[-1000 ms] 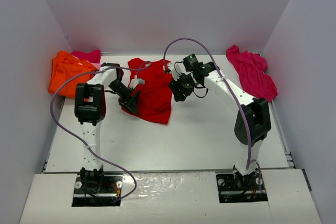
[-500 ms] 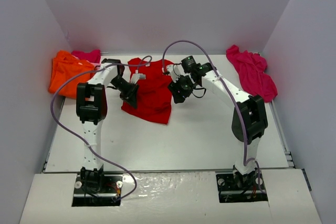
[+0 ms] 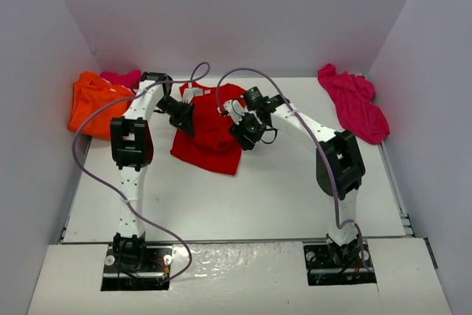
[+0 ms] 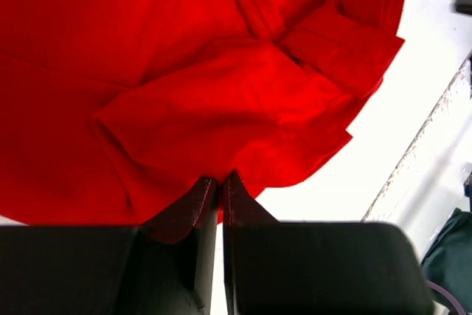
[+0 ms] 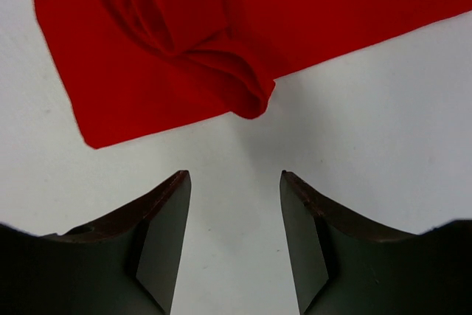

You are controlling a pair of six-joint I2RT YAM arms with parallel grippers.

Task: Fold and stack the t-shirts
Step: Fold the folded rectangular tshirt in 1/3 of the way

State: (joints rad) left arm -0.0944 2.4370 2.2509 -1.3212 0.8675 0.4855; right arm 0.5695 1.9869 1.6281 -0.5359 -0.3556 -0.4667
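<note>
Left end effector (image 4: 219,186) closed—seemingly gripping red t-shirt (image 4: 184,71).

Your left arm (image 3: 127,201) and right arm (image 3: 306,125) are built alike: slim white links joined by chunky black joint housings. A lavender cable (image 3: 77,160) runs along each arm in loose loops. Each black base (image 3: 136,256) is bolted into a cut-out in the white board. The left gripper (image 4: 219,182) and right gripper (image 5: 234,182) have matte black wedge fingers with dark reddish-brown inner faces.
</note>
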